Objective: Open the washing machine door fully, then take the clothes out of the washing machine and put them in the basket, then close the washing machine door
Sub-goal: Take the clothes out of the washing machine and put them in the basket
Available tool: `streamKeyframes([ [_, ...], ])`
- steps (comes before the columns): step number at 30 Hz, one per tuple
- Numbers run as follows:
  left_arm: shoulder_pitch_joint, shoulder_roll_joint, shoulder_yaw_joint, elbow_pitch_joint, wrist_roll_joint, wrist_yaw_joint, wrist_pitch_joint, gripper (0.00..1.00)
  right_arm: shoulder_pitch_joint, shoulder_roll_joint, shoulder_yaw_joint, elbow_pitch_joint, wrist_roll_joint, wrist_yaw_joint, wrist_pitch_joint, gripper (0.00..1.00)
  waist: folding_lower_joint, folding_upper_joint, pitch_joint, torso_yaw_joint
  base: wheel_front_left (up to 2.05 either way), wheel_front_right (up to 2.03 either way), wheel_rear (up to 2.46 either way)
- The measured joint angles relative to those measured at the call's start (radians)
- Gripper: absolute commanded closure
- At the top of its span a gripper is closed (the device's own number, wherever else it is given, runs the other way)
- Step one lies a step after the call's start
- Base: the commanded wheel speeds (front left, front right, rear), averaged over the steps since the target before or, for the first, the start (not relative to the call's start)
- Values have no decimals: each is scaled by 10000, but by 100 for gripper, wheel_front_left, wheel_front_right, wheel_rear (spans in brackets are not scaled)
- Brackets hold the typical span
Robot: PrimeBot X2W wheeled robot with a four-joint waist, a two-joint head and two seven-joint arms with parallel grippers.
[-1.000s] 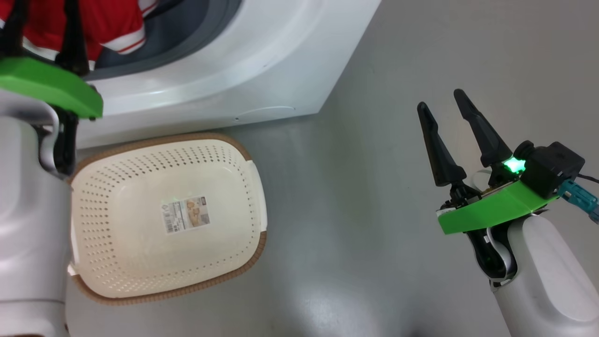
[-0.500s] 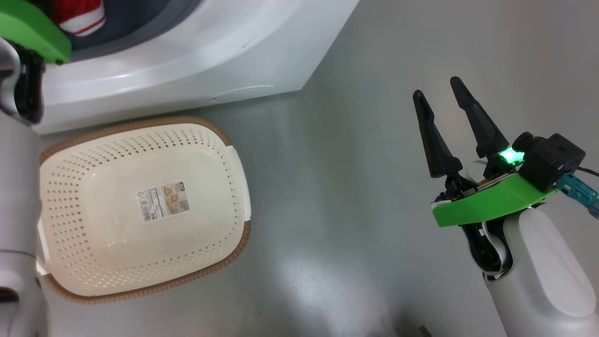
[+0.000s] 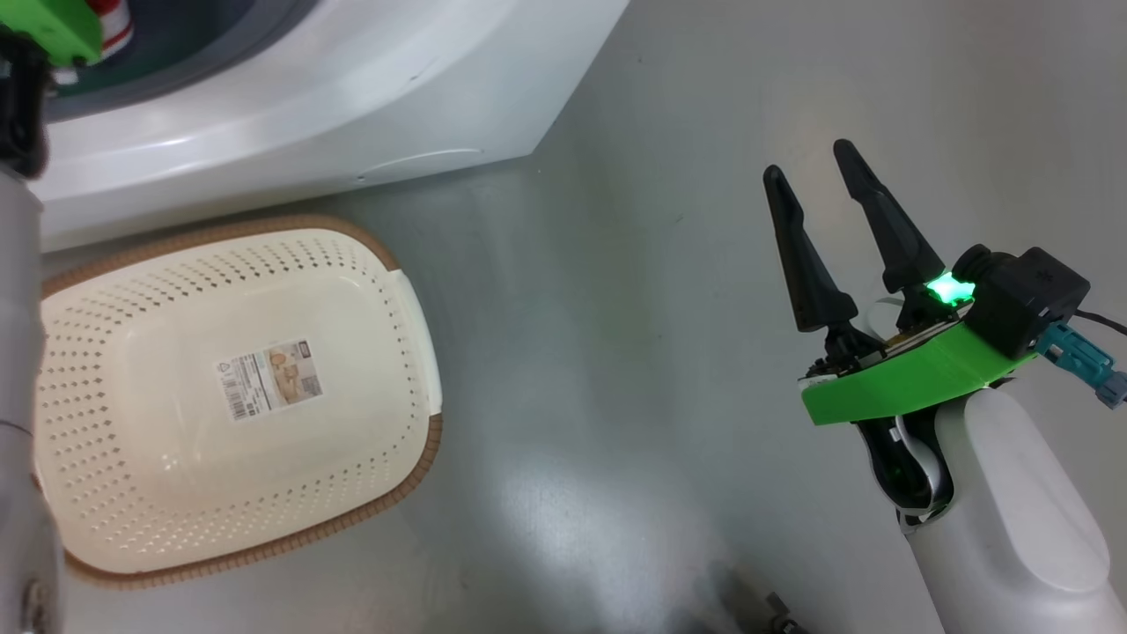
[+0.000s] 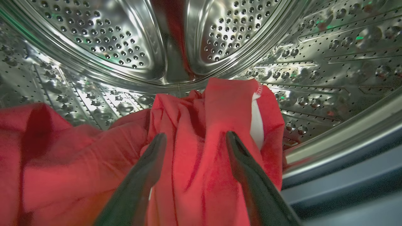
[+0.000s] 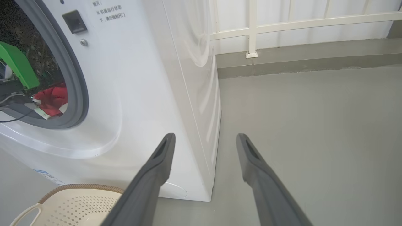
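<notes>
The washing machine (image 3: pixel 290 97) stands open, and my left arm reaches into its steel drum (image 4: pixel 103 40). There my left gripper (image 4: pixel 195 134) is open, its two dark fingers on either side of a raised fold of the red clothes (image 4: pixel 78 163). From the right wrist view the clothes (image 5: pixel 51 99) lie behind the grey rubber ring (image 5: pixel 77 91). The cream basket (image 3: pixel 238 396) sits on the floor in front of the machine with nothing in it. My right gripper (image 3: pixel 808 160) hangs open over bare floor to the right, holding nothing. The washing machine door is out of view.
Grey floor (image 3: pixel 616 352) stretches right of the basket and the machine. A white railing (image 5: pixel 251 28) above a low grey kerb runs behind the machine's right side. The left arm's green mount (image 5: pixel 19 66) sits in the machine's opening.
The head camera has turned, so the machine and basket now sit further left in the picture. The left fingers have left that view. The right gripper holds its pose, still open.
</notes>
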Motion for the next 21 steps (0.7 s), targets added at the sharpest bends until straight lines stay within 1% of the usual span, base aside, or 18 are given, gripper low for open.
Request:
streamKeyframes([
  [8,-667,226,-21,706,-190,-2,251,0,-2,109,23,-8,0,0,0,0,0,0,216,-228,0,0,0],
  [15,-788,222,-203,1373,-581,-2,976,0,-4,242,19,0,0,0,0,0,0,0,278,-337,0,0,0],
  [19,-834,226,-472,1430,-802,-2,1317,0,-6,247,19,6,0,0,0,0,0,0,261,-327,0,0,0],
  [20,-834,236,-535,1419,-846,-2,1321,8,-7,247,19,10,0,0,0,0,0,0,259,-322,0,0,0],
  [21,-834,257,-608,1396,-855,-2,1289,47,-8,247,19,12,0,0,0,0,0,0,255,-319,0,0,0],
])
